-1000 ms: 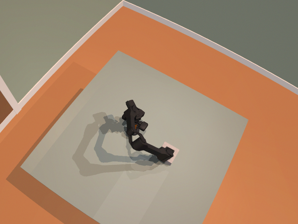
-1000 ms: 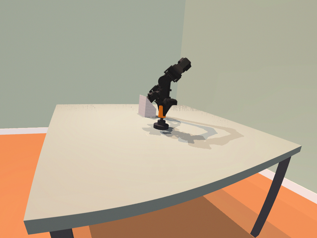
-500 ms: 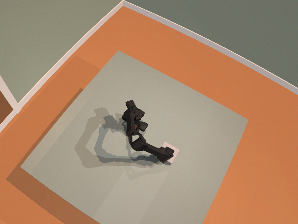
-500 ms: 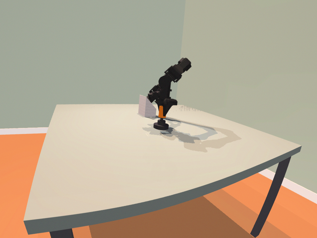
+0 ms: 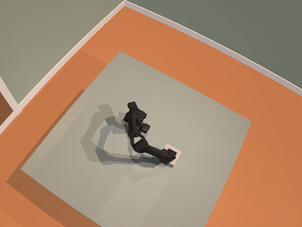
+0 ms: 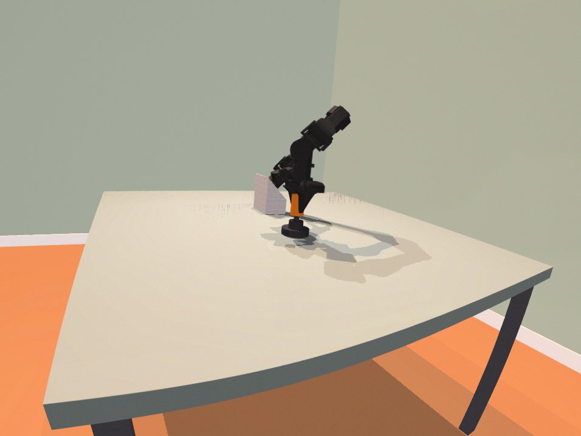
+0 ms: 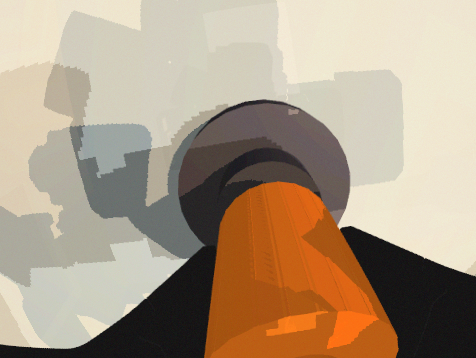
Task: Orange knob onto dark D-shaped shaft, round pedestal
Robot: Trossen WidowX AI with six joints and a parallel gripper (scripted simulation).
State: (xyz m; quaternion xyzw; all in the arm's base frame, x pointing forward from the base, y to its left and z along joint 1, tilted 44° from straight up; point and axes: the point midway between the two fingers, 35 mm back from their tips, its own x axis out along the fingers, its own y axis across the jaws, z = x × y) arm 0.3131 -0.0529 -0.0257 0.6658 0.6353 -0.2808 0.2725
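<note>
My pincer [image 5: 138, 128] [image 6: 296, 204] [image 7: 279, 248], part open, points down, squeezing the orange knob [image 5: 137, 128] [image 6: 295, 204] [image 7: 285, 250] away from the desk's [image 5: 195, 117] [image 6: 211, 291] [image 7: 440, 30] edges; only the side view shows the dark shaft [image 6: 296, 217].

The worktop [image 5: 195, 117] [image 6: 211, 305] [image 7: 430, 30] is flat and pale, with straight sides in the top view. Its thick edge [image 6: 300, 370] is dark grey-green. Two dark legs [image 6: 498, 356] [image 6: 112, 427] show under it. A round black stand [image 5: 136, 135] [image 6: 295, 231] [image 7: 325, 145] sits on the worktop, wide at the bottom with a smaller round step on top. Near it is a pale pink block [image 5: 178, 151] [image 6: 268, 194]. The block stands upright and has a slanted side. Grey, blue and tan shadows lie across the worktop, some right beside the stand.
</note>
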